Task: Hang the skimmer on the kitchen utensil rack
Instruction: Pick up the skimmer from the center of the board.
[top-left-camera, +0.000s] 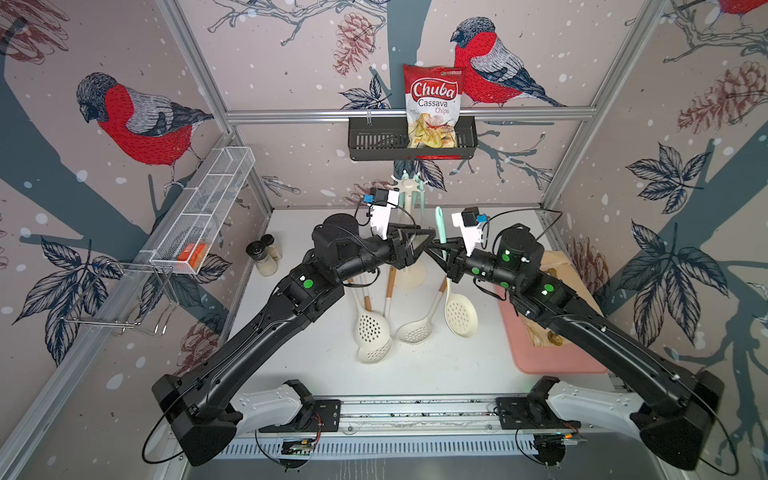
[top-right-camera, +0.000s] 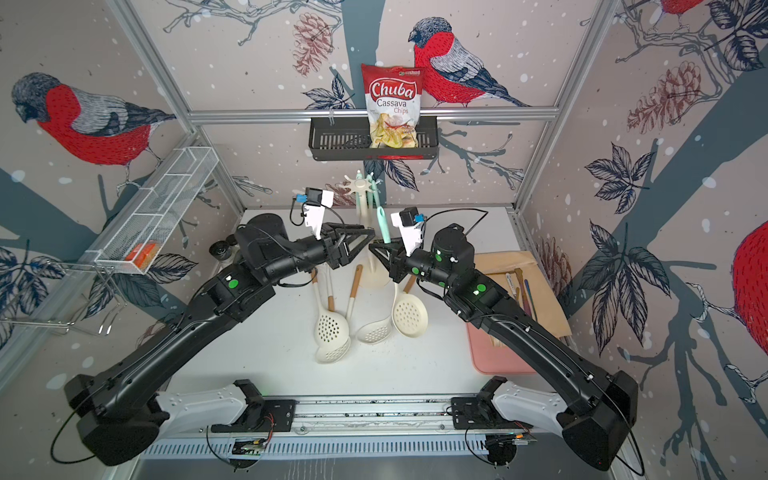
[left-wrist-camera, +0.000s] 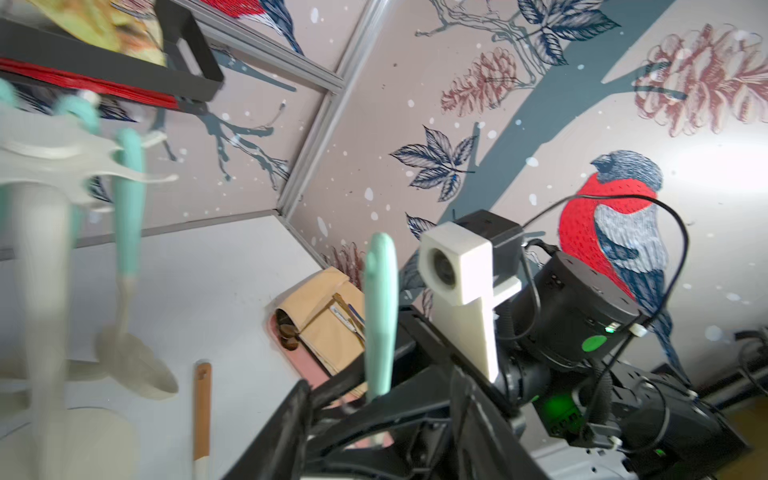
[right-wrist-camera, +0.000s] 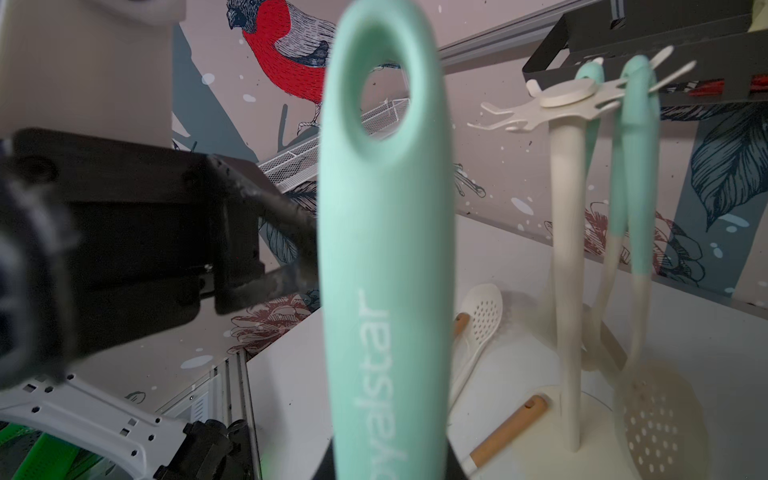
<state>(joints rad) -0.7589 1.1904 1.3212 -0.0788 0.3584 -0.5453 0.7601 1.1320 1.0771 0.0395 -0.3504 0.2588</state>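
Observation:
My right gripper (top-left-camera: 446, 254) (right-wrist-camera: 386, 467) is shut on a skimmer (top-left-camera: 439, 227) (top-right-camera: 381, 226) (right-wrist-camera: 386, 249) with a mint handle, holding it upright above the table; the hanging hole is at the top. My left gripper (top-left-camera: 429, 241) (top-right-camera: 369, 239) (left-wrist-camera: 374, 399) reaches the same handle from the other side. One of its fingertips (right-wrist-camera: 297, 253) lies against the handle, and its grip is unclear. The cream kitchen utensil rack (top-left-camera: 409, 183) (top-right-camera: 360, 185) (left-wrist-camera: 41, 158) (right-wrist-camera: 565, 97) stands just behind, with three mint-handled utensils (right-wrist-camera: 636, 166) hanging from its arms.
Several cream skimmers with wooden handles (top-left-camera: 372, 328) lie on the table below the grippers. Two shakers (top-left-camera: 264, 253) stand at the left, a pink tray (top-left-camera: 552, 357) at the right. A black basket (top-left-camera: 365, 141) holding a chips bag hangs above the rack, and a white wire shelf (top-left-camera: 208, 208) runs along the left wall.

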